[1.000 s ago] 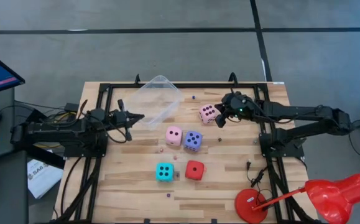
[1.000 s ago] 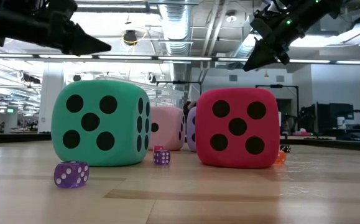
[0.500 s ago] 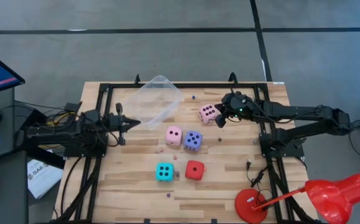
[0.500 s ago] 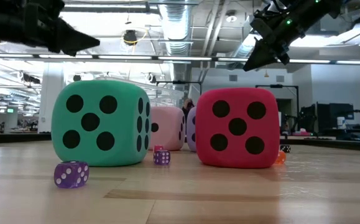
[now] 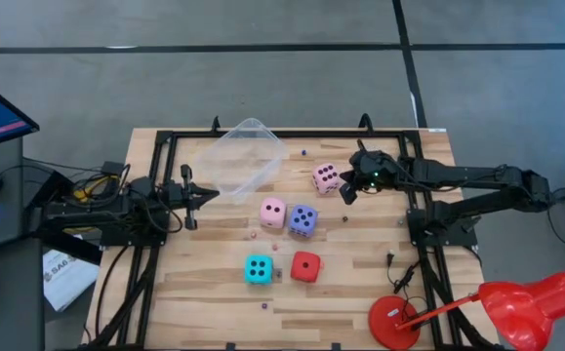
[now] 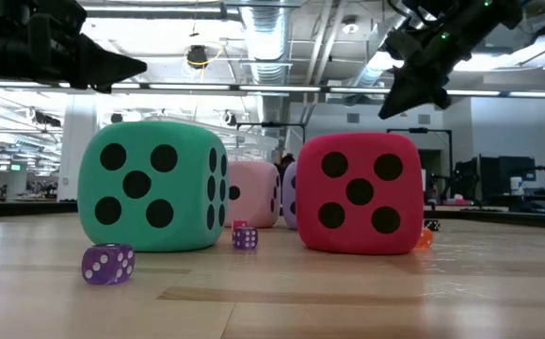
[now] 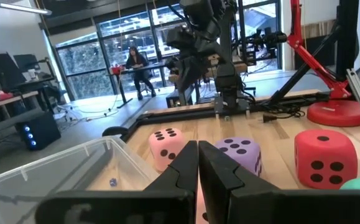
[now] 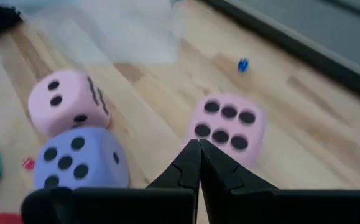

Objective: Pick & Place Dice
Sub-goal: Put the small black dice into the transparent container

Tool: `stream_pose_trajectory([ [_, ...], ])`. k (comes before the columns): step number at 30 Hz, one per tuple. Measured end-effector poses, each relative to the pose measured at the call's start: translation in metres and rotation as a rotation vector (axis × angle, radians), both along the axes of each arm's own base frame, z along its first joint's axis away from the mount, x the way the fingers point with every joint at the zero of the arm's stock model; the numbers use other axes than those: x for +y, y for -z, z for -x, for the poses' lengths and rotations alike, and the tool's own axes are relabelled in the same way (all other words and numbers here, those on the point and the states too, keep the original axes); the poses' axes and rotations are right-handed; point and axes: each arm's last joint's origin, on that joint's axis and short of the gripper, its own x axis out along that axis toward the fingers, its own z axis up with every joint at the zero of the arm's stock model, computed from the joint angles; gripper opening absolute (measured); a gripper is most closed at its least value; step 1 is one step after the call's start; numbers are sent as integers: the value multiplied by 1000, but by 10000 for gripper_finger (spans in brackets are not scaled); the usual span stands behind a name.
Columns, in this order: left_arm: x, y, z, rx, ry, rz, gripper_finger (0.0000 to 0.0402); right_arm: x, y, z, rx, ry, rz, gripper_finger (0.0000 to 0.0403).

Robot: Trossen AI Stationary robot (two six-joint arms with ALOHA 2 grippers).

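Five dice rest flat on the wooden table: a pale pink one (image 5: pixel 326 176) far right, a second pale pink one (image 5: pixel 273 212) beside the violet-blue one (image 5: pixel 302 220) at centre, and the cyan one (image 5: pixel 258 269) and the red one (image 5: pixel 305 266) nearer. My left gripper (image 5: pixel 212 195) is shut and level, above the table beside the clear tub (image 5: pixel 245 156), holding nothing. My right gripper (image 5: pixel 344 193) is shut and slants down, hanging just right of the far pink die (image 8: pixel 226 127) without touching it.
Tiny loose dice lie on the table, among them a purple one (image 6: pixel 108 264) near the front and one (image 6: pixel 245 237) between the big dice. Black frame rails (image 5: pixel 414 210) border the table. A red lamp (image 5: pixel 516 307) stands at the near right corner.
My left gripper has drawn back toward the table's left edge and sunk a little, staying shut. My right gripper has sunk a little, rolled and tipped slightly. The dice have not moved.
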Motion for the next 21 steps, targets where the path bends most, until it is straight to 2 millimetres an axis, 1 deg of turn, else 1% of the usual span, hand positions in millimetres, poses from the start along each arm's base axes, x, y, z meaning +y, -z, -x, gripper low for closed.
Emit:
stream_pose_trajectory([
  [4,0,0,0,0,0,0,3,2,4,4,42,3,-47,3],
  [8,0,0,0,-1,-1,0,3,2,7,7,66,45,-92,3],
  [12,0,-1,0,-8,-2,-2,3,3,9,9,95,50,-102,3],
  [16,1,-2,0,-19,-37,-3,3,7,13,5,125,32,-101,1],
  [21,1,-5,1,-47,-43,-7,3,20,22,-4,149,33,-113,1],
])
